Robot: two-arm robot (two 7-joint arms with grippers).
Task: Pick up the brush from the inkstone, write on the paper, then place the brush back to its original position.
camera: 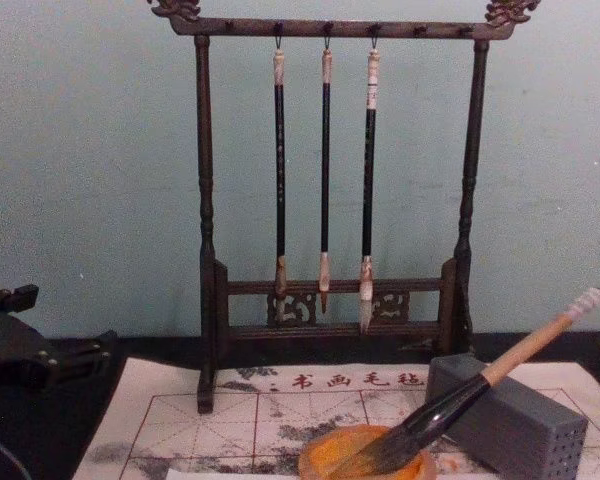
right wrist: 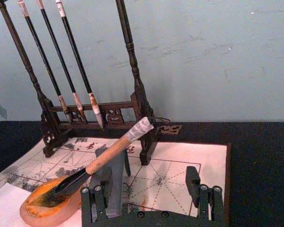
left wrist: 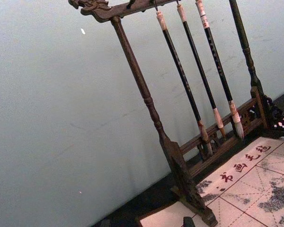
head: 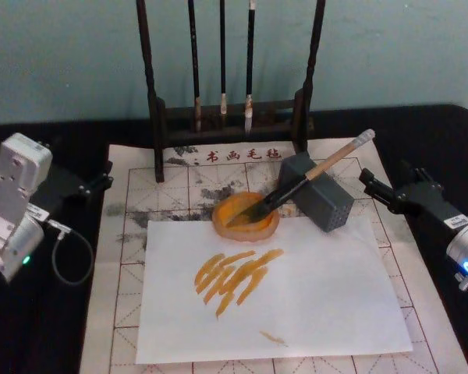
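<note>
Brush lies just right of centre in the head view, bristles in the orange inkstone, handle leaning on a grey block. Below them the white paper carries orange strokes. Right tool, right edge, is spread wide and holds nothing; the left tool, left edge, is spread wide too.

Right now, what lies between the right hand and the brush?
In the head view, only the grey block lies between the right hand and the brush, whose handle leans across it.
</note>
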